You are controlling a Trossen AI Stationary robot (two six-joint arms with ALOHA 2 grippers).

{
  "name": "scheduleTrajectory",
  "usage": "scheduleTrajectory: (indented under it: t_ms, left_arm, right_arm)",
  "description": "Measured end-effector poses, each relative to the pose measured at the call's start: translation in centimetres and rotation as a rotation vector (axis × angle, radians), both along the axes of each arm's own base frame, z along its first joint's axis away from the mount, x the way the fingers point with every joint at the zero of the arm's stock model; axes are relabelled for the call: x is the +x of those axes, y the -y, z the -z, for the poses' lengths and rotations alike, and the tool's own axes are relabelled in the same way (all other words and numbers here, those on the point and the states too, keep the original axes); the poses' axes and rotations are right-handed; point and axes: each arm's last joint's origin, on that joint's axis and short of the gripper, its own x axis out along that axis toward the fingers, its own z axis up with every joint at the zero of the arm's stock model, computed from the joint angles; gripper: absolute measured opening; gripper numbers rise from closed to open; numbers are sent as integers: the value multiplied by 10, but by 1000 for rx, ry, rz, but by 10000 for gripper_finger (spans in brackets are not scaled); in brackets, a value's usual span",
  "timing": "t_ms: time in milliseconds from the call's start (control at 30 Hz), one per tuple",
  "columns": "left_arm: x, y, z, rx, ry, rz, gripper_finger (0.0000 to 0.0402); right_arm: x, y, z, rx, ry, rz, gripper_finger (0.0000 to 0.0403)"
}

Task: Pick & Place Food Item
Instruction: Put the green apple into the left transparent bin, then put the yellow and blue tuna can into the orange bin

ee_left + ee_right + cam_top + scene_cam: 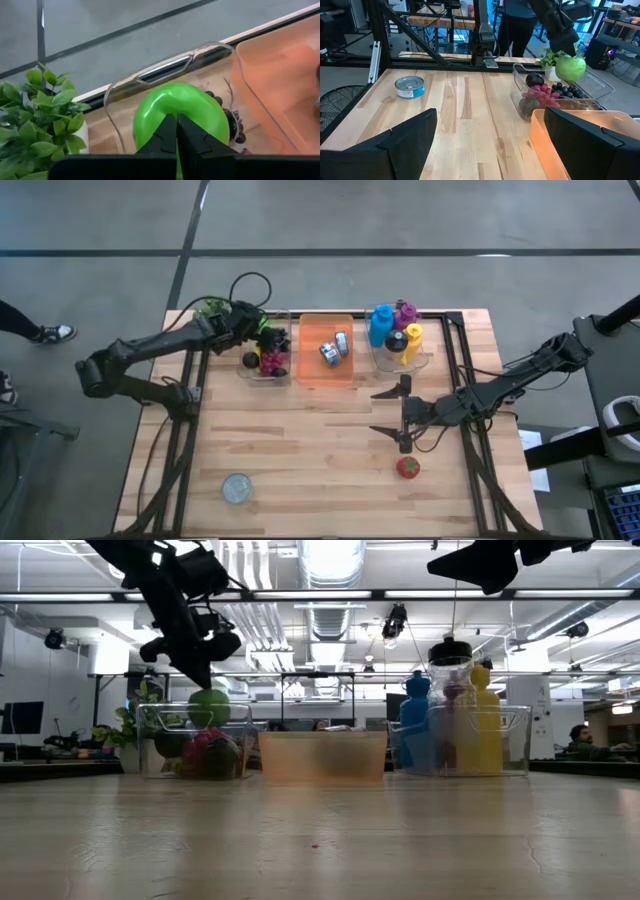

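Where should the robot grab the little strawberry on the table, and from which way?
Grab the strawberry across its round red middle, coming straight down from above. It sits alone on the bare table, so both sides look free. The right gripper hovers nearby, jaws open.

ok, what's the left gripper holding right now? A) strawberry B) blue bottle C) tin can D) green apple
D: the left gripper is shut on the green apple, held above the clear fruit bin; the strawberry and tin can lie on the table, and the blue bottle stands in its own bin.
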Motion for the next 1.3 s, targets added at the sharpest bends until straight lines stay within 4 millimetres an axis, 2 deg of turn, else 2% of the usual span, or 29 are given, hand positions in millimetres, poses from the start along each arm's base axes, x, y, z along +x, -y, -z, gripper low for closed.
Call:
scheduleTrajectory:
  t_ms: [400, 900, 1100, 1300]
  left_arm:
    - [-3, -1, 16, 8, -1, -12, 4]
    - [-3, -1, 16, 7, 6, -19, 106]
    - [-3, -1, 15, 8, 7, -17, 123]
    - [-1, 0, 10, -20, 46, 20, 122]
  right_arm:
    - [0, 0, 0, 0, 0, 0, 366]
    - [0, 0, 0, 0, 0, 0, 366]
    - [0, 0, 0, 0, 0, 0, 366]
    - [0, 0, 0, 0, 0, 0, 366]
